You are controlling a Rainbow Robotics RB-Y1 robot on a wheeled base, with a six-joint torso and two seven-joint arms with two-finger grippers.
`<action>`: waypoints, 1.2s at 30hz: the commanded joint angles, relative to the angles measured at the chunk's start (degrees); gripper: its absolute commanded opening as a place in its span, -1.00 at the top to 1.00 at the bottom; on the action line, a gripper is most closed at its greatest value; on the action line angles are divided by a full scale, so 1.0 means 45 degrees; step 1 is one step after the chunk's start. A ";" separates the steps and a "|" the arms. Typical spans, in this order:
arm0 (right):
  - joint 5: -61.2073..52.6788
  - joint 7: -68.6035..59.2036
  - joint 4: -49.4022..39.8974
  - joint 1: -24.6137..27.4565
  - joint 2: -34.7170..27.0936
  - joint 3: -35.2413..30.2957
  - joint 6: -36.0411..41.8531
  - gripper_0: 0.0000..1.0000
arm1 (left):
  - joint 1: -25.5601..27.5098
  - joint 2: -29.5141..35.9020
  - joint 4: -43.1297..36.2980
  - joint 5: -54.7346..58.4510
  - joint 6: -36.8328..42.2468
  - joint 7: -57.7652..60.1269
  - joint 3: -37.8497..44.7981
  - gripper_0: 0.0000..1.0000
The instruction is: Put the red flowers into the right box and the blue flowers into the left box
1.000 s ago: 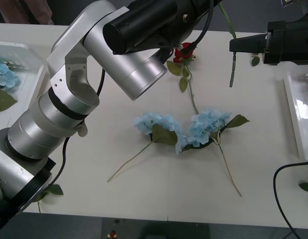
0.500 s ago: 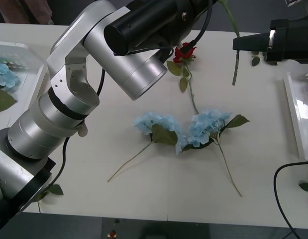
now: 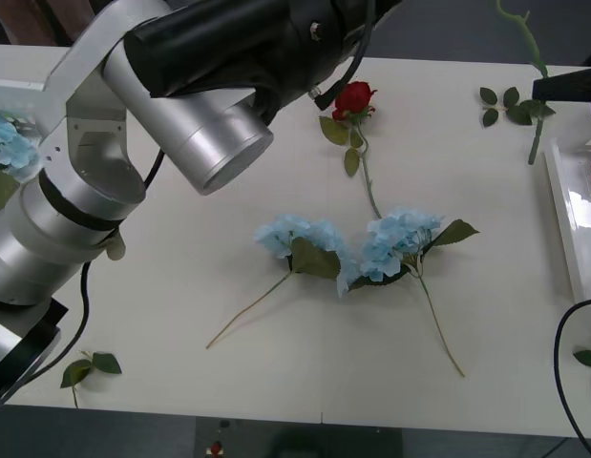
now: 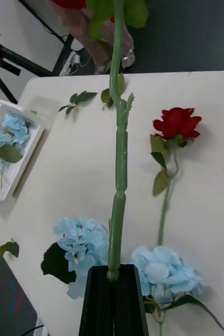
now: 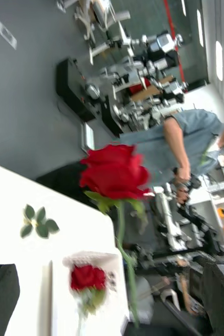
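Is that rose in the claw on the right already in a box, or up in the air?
Up in the air. The right claw grips the rose's stem, carrying it above the table.

Front camera is looking steeply down from above the arms onto the white rectangular table [image 3: 276, 382], taking in most of its top. Right wrist camera is sitting close behind its own black fingers, facing along a held green stem across the table. Both are showing the lying deep-red rose [image 3: 355, 98] [image 4: 177, 123]. Left wrist camera is pointing outward, over the table's edge into the room.
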 commanded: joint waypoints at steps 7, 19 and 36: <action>0.1903 -0.0557 0.0525 0.0949 -0.1982 -0.0391 0.0006 1.00 | 0.2212 0.1169 -0.2762 0.4892 0.1612 -0.5676 0.2568 -1.00; 0.5243 -0.0791 0.0506 0.2179 -0.3232 -0.1016 0.0963 1.00 | 0.4614 0.1286 -0.4442 0.7353 0.7042 -1.2531 0.4541 -1.00; 0.8309 -0.0772 0.1345 0.4386 -0.3232 -0.0234 -0.1693 1.00 | 0.9477 0.1697 -0.5926 0.4618 0.7940 -1.8039 0.4502 -1.00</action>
